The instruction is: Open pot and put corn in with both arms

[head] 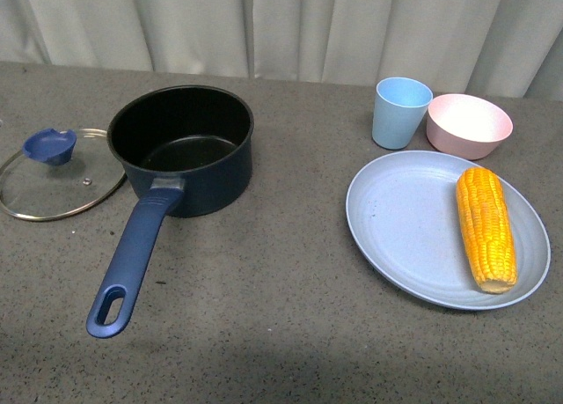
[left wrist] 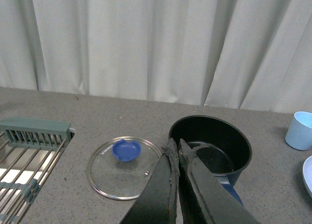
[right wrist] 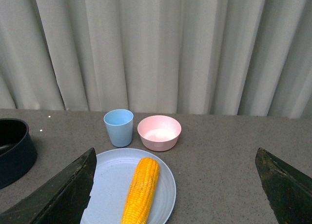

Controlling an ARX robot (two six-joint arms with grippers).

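The dark blue pot point(head: 183, 149) stands open on the grey table, its long handle point(head: 129, 261) pointing toward me. It also shows in the left wrist view point(left wrist: 210, 145) and at the edge of the right wrist view point(right wrist: 13, 151). The glass lid with blue knob point(head: 57, 171) lies flat just left of the pot. The yellow corn point(head: 485, 227) lies on a pale blue plate point(head: 396, 224) at the right. My left gripper point(left wrist: 174, 145) is shut and empty, above the pot's near rim and lid point(left wrist: 124, 166). My right gripper point(right wrist: 173, 158) is open and empty, back from the corn point(right wrist: 141, 189).
A light blue cup point(head: 400, 112) and a pink bowl point(head: 468, 125) stand behind the plate. A green dish rack point(left wrist: 29, 158) sits left of the lid. A pale curtain hangs along the table's far edge.
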